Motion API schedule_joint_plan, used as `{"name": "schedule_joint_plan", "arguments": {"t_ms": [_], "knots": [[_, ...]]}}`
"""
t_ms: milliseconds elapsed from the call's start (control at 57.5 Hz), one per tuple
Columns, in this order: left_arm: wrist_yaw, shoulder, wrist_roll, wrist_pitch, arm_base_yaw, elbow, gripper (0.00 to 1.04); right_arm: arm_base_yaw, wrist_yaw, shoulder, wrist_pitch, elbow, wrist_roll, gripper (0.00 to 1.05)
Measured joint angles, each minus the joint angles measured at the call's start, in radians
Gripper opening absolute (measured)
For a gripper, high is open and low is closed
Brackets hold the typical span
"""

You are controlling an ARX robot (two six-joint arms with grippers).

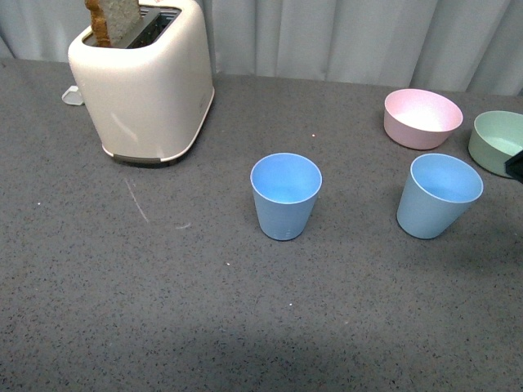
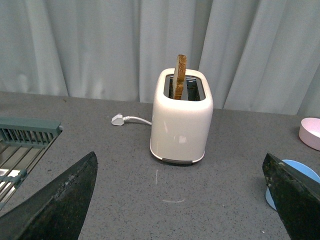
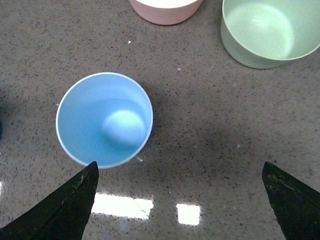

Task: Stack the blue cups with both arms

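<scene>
Two light blue cups stand upright and apart on the grey table: one in the middle, one to the right. My left gripper is open and empty, well above the table facing the toaster; a blue cup's rim shows just past one of its fingers. My right gripper is open and empty above the table, with the right cup ahead of one finger, outside the jaws. In the front view only a black sliver of an arm shows at the right edge.
A cream toaster with toast stands at the back left, its plug beside it. A pink bowl and a green bowl sit behind the right cup. A grey rack lies left of the toaster.
</scene>
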Motion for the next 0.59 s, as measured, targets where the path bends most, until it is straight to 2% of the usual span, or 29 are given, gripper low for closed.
{"name": "schedule_joint_plan", "arguments": {"t_ms": [243, 591], "knots": [[0.0, 0.0, 0.0, 0.0, 0.0, 0.0, 0.98, 0.027, 0.036, 0.2, -0.042, 0.159, 0.09, 0.95], [0.0, 0.0, 0.0, 0.0, 0.0, 0.0, 0.98, 0.039, 0.024, 0.315, -0.154, 0.254, 0.171, 0.47]]}}
